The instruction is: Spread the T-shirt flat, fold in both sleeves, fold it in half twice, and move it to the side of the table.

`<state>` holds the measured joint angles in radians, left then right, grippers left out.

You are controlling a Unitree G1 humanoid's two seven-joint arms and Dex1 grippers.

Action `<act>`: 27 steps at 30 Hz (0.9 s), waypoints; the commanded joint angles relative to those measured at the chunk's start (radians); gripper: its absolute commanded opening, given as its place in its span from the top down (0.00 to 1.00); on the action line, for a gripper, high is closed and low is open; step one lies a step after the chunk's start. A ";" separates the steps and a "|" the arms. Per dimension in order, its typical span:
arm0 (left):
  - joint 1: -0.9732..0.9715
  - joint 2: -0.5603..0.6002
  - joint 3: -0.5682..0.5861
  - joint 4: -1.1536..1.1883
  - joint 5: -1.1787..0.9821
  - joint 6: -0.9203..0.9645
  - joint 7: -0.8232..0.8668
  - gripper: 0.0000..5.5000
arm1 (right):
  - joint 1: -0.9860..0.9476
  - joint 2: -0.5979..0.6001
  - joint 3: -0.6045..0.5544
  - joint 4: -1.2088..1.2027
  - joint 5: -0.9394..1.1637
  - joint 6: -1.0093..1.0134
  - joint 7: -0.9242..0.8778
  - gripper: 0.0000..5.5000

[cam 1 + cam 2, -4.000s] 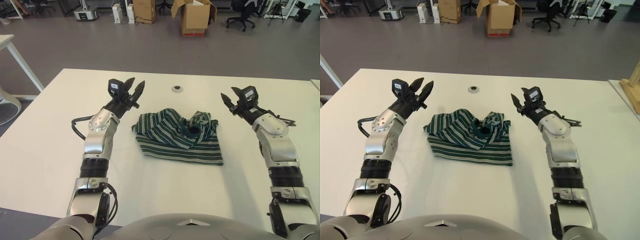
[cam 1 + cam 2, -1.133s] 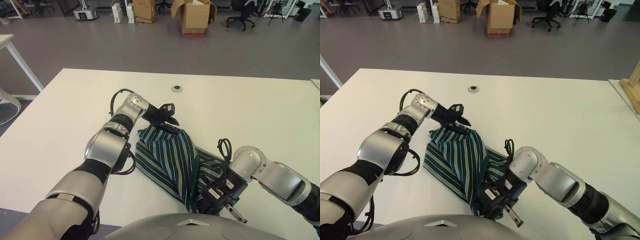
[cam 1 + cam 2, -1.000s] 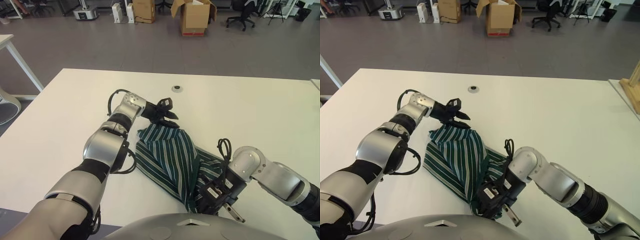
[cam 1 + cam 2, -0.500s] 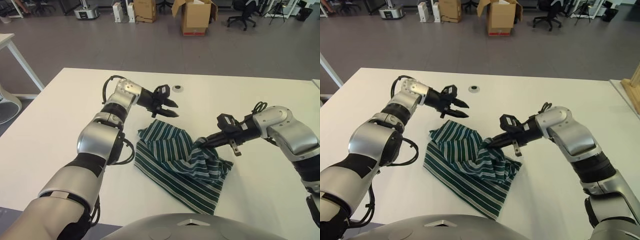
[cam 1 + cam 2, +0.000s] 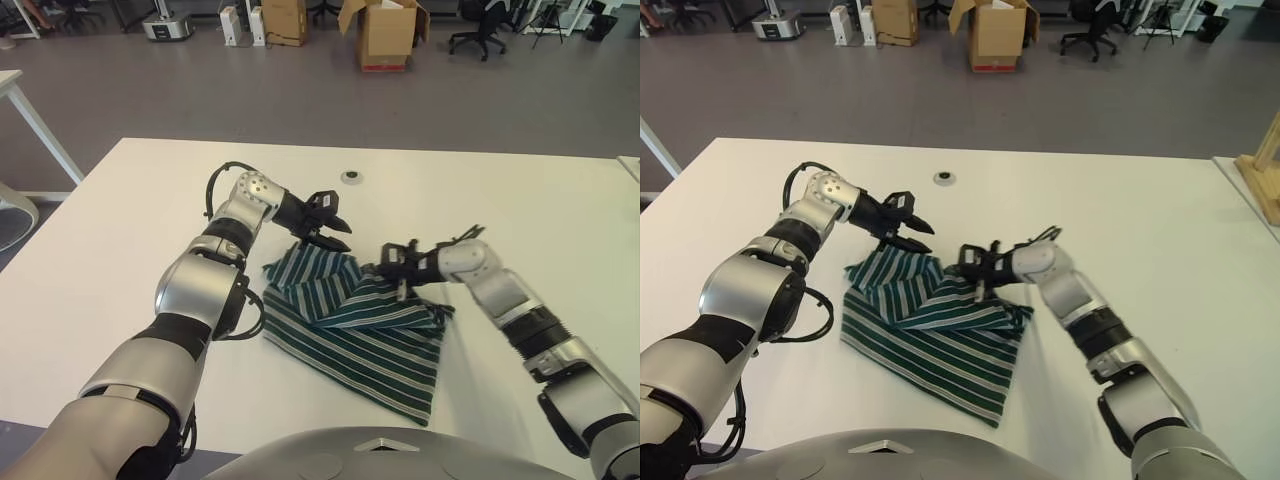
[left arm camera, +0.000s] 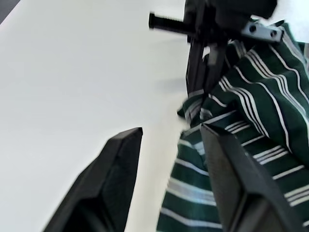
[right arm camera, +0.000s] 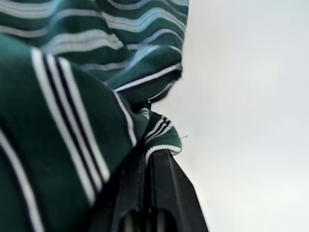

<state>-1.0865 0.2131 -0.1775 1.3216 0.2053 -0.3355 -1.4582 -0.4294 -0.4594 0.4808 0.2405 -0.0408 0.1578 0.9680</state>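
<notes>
Smooth white table bears rumpled, green, white-striped T-shirt.

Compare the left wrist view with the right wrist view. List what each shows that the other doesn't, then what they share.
Left wrist view, not the right: the left gripper, its fingers open at the edge of the T-shirt, one over the bare table.
Right wrist view, not the left: the right gripper seen along its own shut fingers, with a striped hem bunched at their tips.
Both: the green striped T-shirt, the white table, and the right gripper shut on the T-shirt's edge.
</notes>
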 commanded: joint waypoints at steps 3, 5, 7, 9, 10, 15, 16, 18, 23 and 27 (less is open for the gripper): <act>0.052 0.129 -0.102 -0.008 0.073 -0.012 -0.145 0.59 | 0.057 0.053 -0.036 0.002 0.059 -0.097 0.024 0.99; 0.047 0.166 -0.143 0.011 0.056 0.045 -0.155 0.59 | 0.071 0.037 -0.047 -0.001 0.060 -0.111 0.029 0.99; 0.051 0.179 -0.152 0.017 0.025 0.094 -0.156 0.59 | 0.085 0.031 -0.058 -0.011 0.062 -0.116 0.036 0.99; 0.050 0.156 -0.110 0.007 -0.029 0.153 -0.156 0.59 | 0.091 0.031 -0.059 -0.013 0.058 -0.118 0.045 0.99; 0.049 0.144 -0.093 0.000 -0.050 0.170 -0.156 0.59 | 0.090 0.032 -0.057 -0.010 0.054 -0.120 0.048 0.99; 0.045 0.104 -0.105 -0.027 -0.107 0.199 -0.156 0.59 | 0.096 0.035 -0.052 -0.016 0.046 -0.117 0.058 0.99; 0.050 0.100 -0.130 -0.032 -0.112 0.196 -0.156 0.59 | 0.098 0.034 -0.054 -0.017 0.047 -0.115 0.057 0.99; 0.062 0.098 -0.174 -0.041 -0.119 0.189 -0.156 0.59 | 0.099 0.034 -0.057 -0.018 0.049 -0.113 0.056 0.99; 0.086 0.096 -0.255 -0.051 -0.135 0.162 -0.156 0.59 | 0.092 0.039 -0.064 -0.013 0.051 -0.109 0.052 0.99; 0.095 0.098 -0.294 -0.057 -0.157 0.155 -0.156 0.59 | 0.093 0.036 -0.065 -0.011 0.047 -0.109 0.050 0.99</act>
<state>-0.9941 0.3083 -0.4528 1.2838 0.0697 -0.1746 -1.6114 -0.3397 -0.4203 0.4278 0.2326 0.0038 0.0403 1.0165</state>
